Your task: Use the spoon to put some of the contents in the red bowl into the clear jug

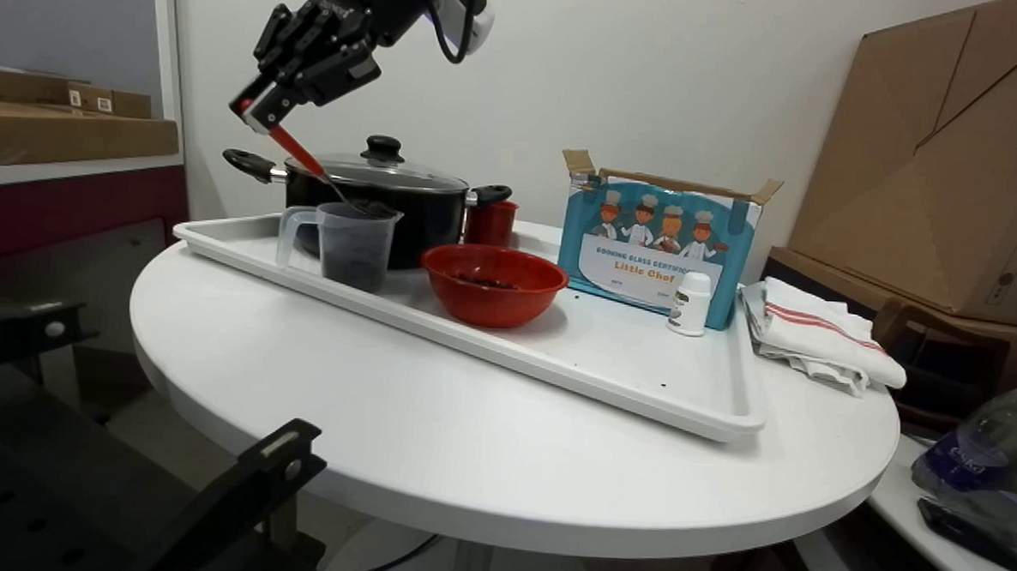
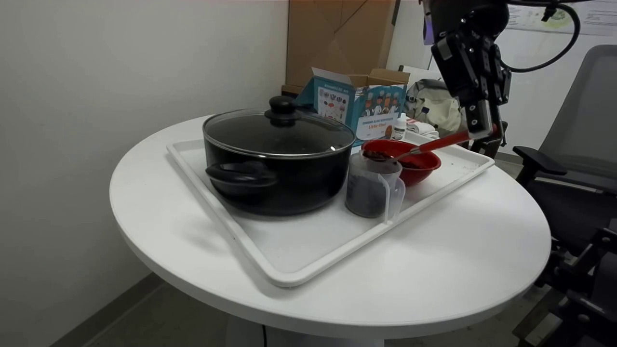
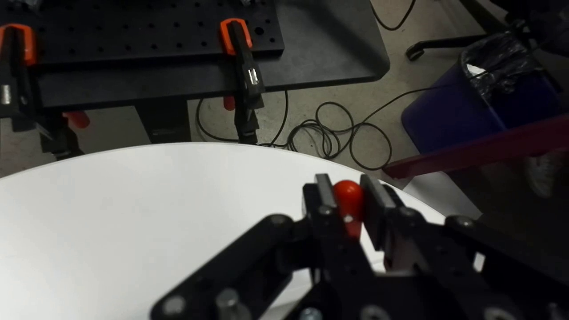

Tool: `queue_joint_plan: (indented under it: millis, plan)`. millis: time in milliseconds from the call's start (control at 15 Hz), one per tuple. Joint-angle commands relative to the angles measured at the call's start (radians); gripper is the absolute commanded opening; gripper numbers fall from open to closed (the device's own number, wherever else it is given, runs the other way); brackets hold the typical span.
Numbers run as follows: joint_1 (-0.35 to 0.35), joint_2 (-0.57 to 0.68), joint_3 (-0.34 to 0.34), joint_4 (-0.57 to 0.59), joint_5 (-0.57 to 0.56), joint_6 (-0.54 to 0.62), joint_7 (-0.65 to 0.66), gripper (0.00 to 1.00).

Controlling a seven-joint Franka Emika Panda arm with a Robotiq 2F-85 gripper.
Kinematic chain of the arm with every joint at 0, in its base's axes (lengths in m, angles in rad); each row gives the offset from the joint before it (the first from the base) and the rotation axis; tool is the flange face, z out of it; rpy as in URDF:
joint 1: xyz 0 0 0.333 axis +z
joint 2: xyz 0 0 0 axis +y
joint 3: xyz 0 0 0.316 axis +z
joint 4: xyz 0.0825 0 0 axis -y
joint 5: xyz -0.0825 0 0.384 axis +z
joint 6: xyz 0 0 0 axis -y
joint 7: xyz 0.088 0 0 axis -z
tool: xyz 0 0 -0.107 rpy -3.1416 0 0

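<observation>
The clear jug [image 1: 343,235] stands on the white tray, with dark contents in its lower part; it also shows in an exterior view [image 2: 367,185]. The red bowl [image 1: 495,306] sits beside it and holds some dark contents; it also shows in an exterior view [image 2: 420,174]. My gripper [image 1: 256,117] is shut on the red handle of the spoon [image 1: 298,151], above and beside the jug. The spoon slants down, and its head with dark contents lies at the jug's mouth. In the wrist view the gripper [image 3: 348,195] pinches the red handle end; jug and bowl are out of view there.
A black lidded pot [image 1: 430,218] stands close behind the jug on the tray [image 1: 632,396]. A red cup [image 1: 491,225] is behind the bowl. A blue box [image 1: 653,240], a small white bottle [image 1: 690,304] and a folded towel [image 1: 824,329] are at the far end.
</observation>
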State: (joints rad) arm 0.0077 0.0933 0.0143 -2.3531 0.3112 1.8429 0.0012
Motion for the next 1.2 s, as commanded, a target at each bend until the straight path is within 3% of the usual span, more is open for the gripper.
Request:
queue_joint_plan:
  millis: [0, 1133]
  plan:
    - [0.008, 0.018, 0.011, 0.030, 0.010, -0.037, 0.009, 0.10]
    - [-0.020, 0.086, 0.002, 0.149, 0.122, -0.210, -0.001, 0.10]
